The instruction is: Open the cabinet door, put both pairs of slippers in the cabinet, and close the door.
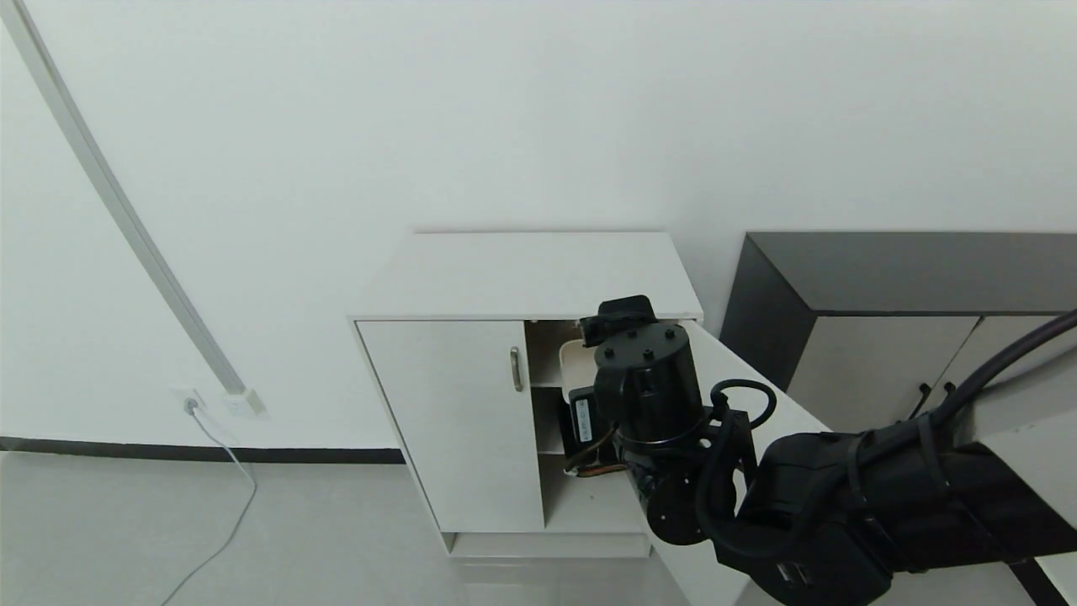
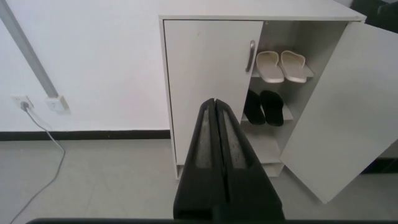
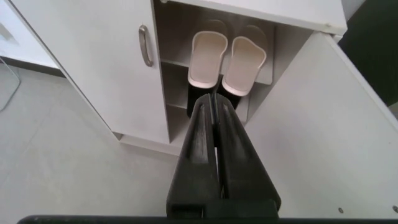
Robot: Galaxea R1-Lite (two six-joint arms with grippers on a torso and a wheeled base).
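Note:
The white cabinet (image 1: 522, 273) has its left door (image 1: 450, 421) closed and its right door (image 2: 339, 106) swung wide open. A white pair of slippers (image 2: 285, 65) lies on the upper shelf, and a black pair (image 2: 263, 107) sits on the shelf below. My right gripper (image 3: 216, 94) is shut and empty, just in front of the open compartment and pointing at the white slippers (image 3: 227, 59). My left gripper (image 2: 214, 101) is shut and empty too, farther back from the cabinet front. In the head view my right arm (image 1: 648, 387) covers most of the open compartment.
A dark cabinet (image 1: 909, 286) stands right of the white one, behind the open door (image 1: 757, 404). The closed door carries a metal handle (image 3: 145, 45). A wall socket with a cable (image 1: 195, 406) and a slanted rail (image 1: 126, 210) are at the left. Bare floor (image 1: 252, 539) lies before the cabinet.

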